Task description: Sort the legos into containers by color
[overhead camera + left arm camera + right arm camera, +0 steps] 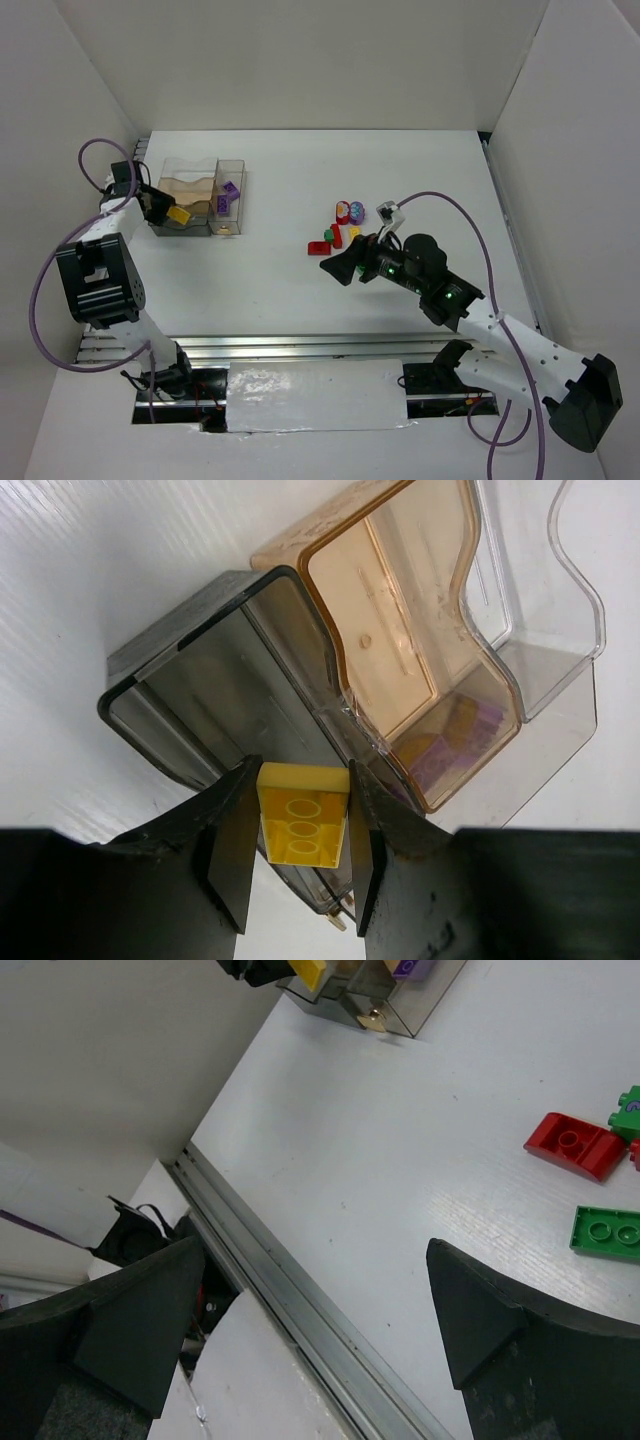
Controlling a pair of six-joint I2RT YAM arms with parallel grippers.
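Clear box (190, 183), purple legos (228, 196) in right compt

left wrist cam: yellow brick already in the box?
No, the yellow brick is clamped between the left fingers, above the box rather than lying in it.

Bright, even light from overhead floods the white counter (320, 190); shadows are soft and short. In the left wrist view glare streaks the clear containers (400, 630) toward one o'clock, and the yellow lego (300, 825) is crisp. The left pincer (302, 780) and right pincer (315, 1260) look dark, perhaps slightly blurred, at six o'clock.
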